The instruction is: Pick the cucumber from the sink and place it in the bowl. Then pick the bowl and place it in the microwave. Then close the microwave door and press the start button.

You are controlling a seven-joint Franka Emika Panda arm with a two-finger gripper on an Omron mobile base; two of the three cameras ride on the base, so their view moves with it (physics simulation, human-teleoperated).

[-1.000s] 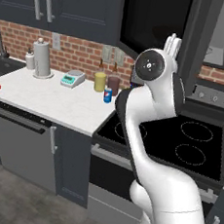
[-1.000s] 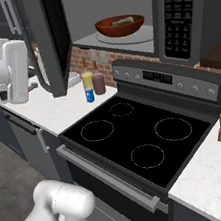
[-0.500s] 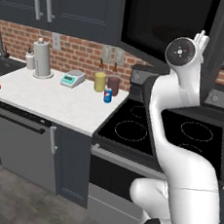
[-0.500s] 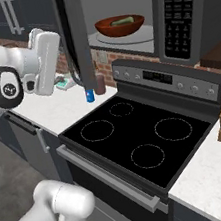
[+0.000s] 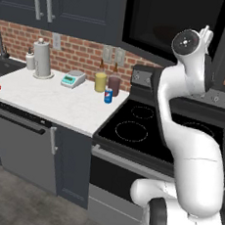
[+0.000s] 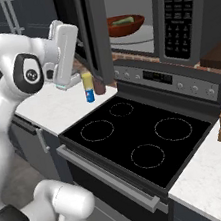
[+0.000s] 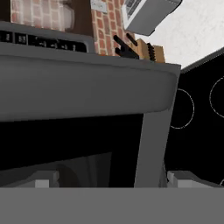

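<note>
Tool point(image 6: 66, 28) spread wide, grasping nothing, raised against the outer face of the open microwave door point(image 6: 94, 29), likely set to push it shut. Bowl point(image 6: 125, 25) already sits inside the microwave point(image 6: 181, 15) with the cucumber point(image 6: 123, 21) in it.

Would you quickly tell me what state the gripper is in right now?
Gripper: open, holding nothing, beside the microwave door.

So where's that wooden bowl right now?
In the right base view, the bowl sits inside the open microwave above the stove, with the cucumber in it.
</note>
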